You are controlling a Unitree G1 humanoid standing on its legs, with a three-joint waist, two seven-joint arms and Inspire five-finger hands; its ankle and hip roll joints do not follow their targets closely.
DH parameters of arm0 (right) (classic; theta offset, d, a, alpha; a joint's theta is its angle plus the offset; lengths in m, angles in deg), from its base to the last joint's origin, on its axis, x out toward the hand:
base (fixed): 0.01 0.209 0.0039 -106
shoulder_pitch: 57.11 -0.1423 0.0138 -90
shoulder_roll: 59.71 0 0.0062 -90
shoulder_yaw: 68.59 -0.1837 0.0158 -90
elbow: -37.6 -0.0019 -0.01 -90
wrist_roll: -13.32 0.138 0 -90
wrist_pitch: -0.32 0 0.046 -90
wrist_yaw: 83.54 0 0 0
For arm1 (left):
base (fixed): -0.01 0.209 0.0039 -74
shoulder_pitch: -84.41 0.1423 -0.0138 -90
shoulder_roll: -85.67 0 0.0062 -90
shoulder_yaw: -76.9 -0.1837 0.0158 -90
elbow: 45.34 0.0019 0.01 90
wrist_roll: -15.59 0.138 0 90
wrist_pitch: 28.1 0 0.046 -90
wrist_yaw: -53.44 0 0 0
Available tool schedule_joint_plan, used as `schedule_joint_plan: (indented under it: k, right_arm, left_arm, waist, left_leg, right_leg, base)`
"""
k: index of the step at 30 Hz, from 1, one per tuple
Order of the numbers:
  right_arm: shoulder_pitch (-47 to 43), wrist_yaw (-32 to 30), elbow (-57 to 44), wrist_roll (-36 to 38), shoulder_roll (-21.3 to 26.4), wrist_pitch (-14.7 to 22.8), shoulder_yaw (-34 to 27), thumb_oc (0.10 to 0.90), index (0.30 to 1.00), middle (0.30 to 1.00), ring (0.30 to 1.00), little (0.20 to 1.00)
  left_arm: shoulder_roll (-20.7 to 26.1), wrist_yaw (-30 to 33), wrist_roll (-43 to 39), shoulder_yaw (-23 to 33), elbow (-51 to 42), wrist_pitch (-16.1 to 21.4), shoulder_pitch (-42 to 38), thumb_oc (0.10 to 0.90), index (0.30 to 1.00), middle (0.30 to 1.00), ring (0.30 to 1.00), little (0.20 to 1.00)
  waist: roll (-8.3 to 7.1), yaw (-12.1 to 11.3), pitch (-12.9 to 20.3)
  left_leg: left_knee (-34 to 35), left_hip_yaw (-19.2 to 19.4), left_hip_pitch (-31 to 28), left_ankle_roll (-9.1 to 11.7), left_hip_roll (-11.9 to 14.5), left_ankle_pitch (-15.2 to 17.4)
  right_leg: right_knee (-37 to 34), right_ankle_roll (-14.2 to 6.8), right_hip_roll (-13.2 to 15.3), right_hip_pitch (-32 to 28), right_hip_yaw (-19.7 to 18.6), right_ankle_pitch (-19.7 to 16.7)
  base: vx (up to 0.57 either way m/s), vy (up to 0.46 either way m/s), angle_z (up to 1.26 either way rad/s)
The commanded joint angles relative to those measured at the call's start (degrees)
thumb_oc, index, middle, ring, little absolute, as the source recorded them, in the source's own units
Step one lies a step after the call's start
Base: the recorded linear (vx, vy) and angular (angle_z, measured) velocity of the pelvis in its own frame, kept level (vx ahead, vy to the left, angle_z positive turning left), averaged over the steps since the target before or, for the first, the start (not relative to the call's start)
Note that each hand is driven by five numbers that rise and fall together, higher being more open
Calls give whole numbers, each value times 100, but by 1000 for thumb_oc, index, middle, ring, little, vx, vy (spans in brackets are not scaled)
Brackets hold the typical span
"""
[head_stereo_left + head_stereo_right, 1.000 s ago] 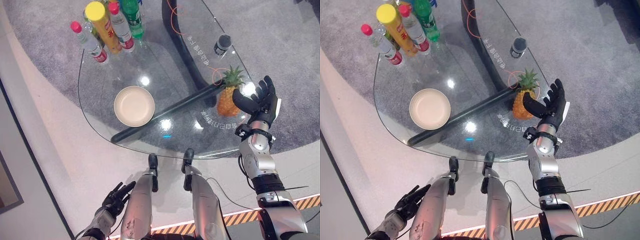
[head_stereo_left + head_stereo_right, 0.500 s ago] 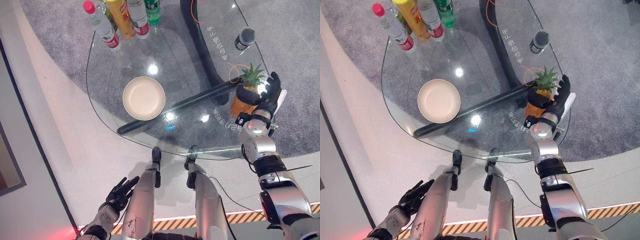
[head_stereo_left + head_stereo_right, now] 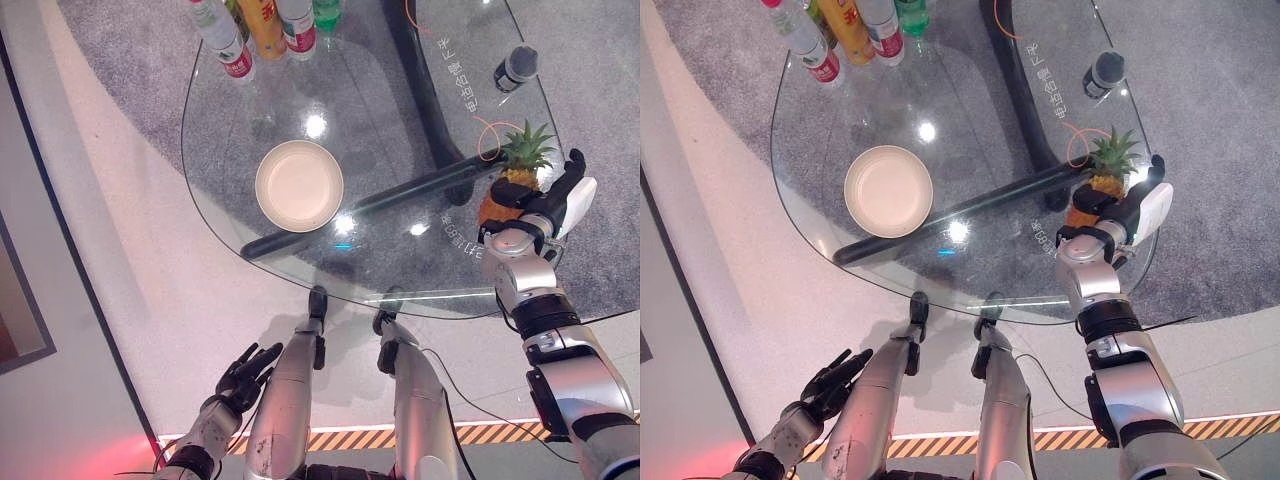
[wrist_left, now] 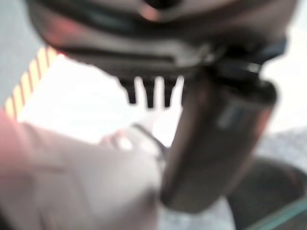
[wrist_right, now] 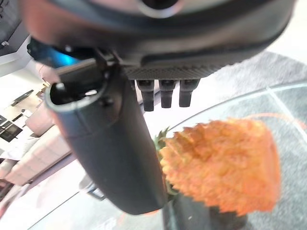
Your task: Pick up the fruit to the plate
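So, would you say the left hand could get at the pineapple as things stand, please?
Probably not. The left hand hangs low beside the table, open, while the pineapple stands at the far right edge, with the right hand already around it.

On the table (image 3: 400, 285), the plate (image 3: 299, 186) lies left, the pineapple (image 3: 512, 178) right by my right hand (image 3: 545, 205), bottles (image 3: 262, 28) far left.

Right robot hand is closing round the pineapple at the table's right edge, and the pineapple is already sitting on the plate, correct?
Not quite. The right robot hand is round the pineapple at the glass table's right edge, but the pineapple stands on the glass, well apart from the plate, which holds nothing. The left eye view shows this.
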State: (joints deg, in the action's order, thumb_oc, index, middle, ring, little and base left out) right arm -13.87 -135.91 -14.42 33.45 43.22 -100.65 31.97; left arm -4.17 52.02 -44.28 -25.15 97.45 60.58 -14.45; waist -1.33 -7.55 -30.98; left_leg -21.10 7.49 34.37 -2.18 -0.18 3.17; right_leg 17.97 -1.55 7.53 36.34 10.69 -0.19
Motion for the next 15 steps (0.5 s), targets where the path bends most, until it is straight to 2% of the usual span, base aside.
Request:
schedule_joint_plan:
  k: [1, 3, 6, 12, 15]
  right_arm:
    - [-292, -19, -246, -102, 717, 57, 223, 800, 900, 900, 900, 900]
    - [-214, 239, -284, 676, 659, 112, 238, 800, 900, 900, 900, 900]
    - [-68, 325, -193, 993, 542, 150, 157, 800, 900, 900, 900, 900]
    - [71, 56, 186, 1388, 334, 41, 83, 800, 900, 900, 900, 900]
    - [35, 267, 315, 1625, 323, 82, 101, 800, 900, 900, 900, 900]
  left_arm:
    - [-65, 95, -119, -99, -130, -45, 415, 800, 900, 900, 900, 900]
    - [-42, 93, -106, -92, -151, -68, 412, 800, 900, 900, 900, 900]
    - [-39, 67, -119, -79, -112, -56, 421, 800, 900, 900, 900, 900]
    - [-97, 6, -110, -92, -52, 57, 450, 800, 900, 900, 900, 900]
    - [-94, 11, -125, -109, -67, 50, 428, 800, 900, 900, 900, 900]
  waist:
    - [247, 17, 118]
    - [225, 18, 118]
    - [222, 29, 118]
    - [240, 17, 118]
    - [250, 9, 118]
  left_leg:
    - [12, 33, -31, -3, -229, 179]
    - [39, 35, -55, 15, -226, 170]
    - [57, 41, -66, 26, -218, 160]
    - [108, 39, -87, 11, -231, 148]
    - [114, 32, -81, 9, -244, 138]
  right_leg:
    - [399, -154, -186, -78, 195, 65]
    - [367, -142, -179, -104, 211, 66]
    - [353, -130, -175, -104, 209, 58]
    - [333, -109, -188, -97, 202, 42]
    - [329, -105, -196, -90, 202, 34]
  base:
    - [0, 0, 0]
    - [0, 0, 0]
    - [0, 0, 0]
    - [0, 0, 0]
    - [0, 0, 0]
